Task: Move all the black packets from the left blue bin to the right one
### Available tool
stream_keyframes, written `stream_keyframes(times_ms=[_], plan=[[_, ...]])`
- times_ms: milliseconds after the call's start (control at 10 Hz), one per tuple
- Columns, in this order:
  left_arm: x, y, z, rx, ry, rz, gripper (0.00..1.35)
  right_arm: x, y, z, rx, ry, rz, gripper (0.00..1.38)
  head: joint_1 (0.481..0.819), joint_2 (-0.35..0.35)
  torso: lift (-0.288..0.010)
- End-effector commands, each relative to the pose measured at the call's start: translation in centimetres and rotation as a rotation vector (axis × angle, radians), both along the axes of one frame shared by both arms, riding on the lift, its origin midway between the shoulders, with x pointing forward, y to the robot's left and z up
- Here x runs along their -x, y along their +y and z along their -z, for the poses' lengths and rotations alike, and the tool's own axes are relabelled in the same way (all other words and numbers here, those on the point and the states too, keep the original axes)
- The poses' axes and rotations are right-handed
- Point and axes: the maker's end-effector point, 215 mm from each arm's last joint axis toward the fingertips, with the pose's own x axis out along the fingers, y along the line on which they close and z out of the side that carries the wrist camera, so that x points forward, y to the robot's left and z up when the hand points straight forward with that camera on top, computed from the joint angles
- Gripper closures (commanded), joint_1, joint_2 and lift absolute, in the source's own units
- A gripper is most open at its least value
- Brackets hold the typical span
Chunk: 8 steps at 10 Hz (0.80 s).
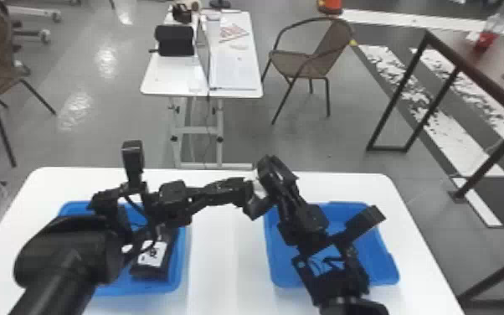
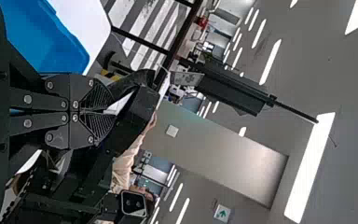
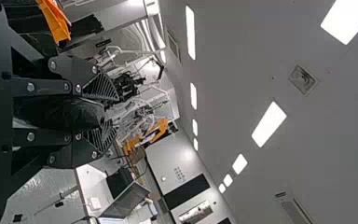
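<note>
Above the gap between the bins, my left gripper (image 1: 245, 192) and my right gripper (image 1: 273, 174) meet at one black packet (image 1: 259, 189) with a white patch. In the left wrist view my left gripper (image 2: 103, 112) is closed on an edge of the packet (image 2: 118, 104). My right gripper (image 3: 109, 112), in the right wrist view, has its fingers on either side of the glossy black packet (image 3: 60, 113) and is closing on it. Another black packet with a white label (image 1: 153, 254) lies in the left blue bin (image 1: 180, 268), partly behind my left arm. The right blue bin (image 1: 379, 247) is under my right arm.
Both bins stand on a white table (image 1: 230, 264), with bare tabletop between them. Past its far edge are a smaller white table (image 1: 173, 77) and a chair (image 1: 297, 63). A dark-framed table (image 1: 485, 71) stands at the right.
</note>
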Motion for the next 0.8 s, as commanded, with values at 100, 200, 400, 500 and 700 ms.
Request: stream_keyframes(times_ms=[100, 200, 400, 500, 700], plan=[[-1.0, 1.9, 1.8, -0.023, 0.061, -0.09, 0.49, -0.1, -1.3, 0.6, -0.024, 0.016, 0.026, 1.28, 0.695, -0.136, 0.0], [-1.4, 4.0, 2.4, -0.023, 0.076, -0.168, 0.16, -0.4, -3.4, 2.0, -0.015, 0.041, 0.064, 1.28, 0.695, -0.134, 0.0], [-1.5, 9.4, 3.6, -0.011, 0.135, -0.347, 0.13, -0.8, -8.5, 6.8, 0.016, 0.132, 0.144, 1.28, 0.695, -0.128, 0.0], [-1.6, 12.4, 4.4, -0.013, 0.16, -0.444, 0.14, -1.1, -10.6, 10.0, 0.043, 0.195, 0.166, 1.28, 0.695, -0.126, 0.0], [-1.9, 15.6, 4.2, 0.005, 0.149, -0.522, 0.14, -2.2, -14.1, 14.2, 0.105, 0.283, 0.169, 1.28, 0.695, -0.116, 0.0]])
